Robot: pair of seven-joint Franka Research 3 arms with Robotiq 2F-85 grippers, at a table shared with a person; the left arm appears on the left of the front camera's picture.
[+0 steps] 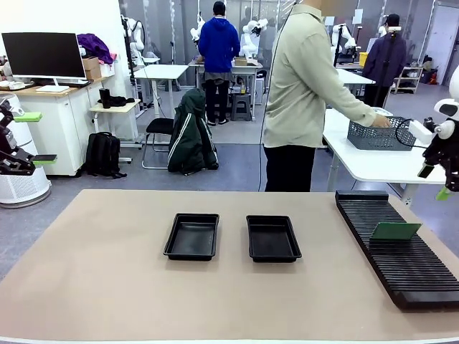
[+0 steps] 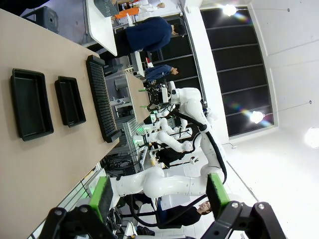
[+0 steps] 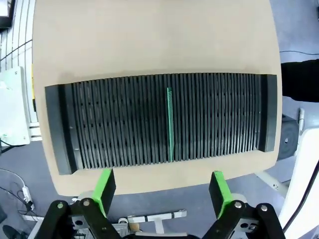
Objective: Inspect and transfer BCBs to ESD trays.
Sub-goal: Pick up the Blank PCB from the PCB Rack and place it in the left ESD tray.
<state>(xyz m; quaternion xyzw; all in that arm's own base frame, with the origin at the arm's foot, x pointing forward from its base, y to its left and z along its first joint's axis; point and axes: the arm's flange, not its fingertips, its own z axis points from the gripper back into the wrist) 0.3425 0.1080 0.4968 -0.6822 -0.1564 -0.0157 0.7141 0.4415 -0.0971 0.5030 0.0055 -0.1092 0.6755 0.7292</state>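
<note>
0 boards moved as far as we can see. Both ESD trays (image 1: 191, 236) sit empty, side by side in the middle of the table (image 1: 100, 287). 1 BCB (image 1: 395, 230) stands on edge in a slot of the ribbed rack (image 1: 409, 272) at the robot's right, well apart from the trays. Its long axis runs across the rack, along the slot; its face looks down the rack toward the robot's side. Left gripper (image 1: 36, 137) and right gripper (image 1: 434, 181) both gape fully, holding nothing. The right one hangs above the rack, clear of the board. We judge inspection, pick and placement all remain.
</note>
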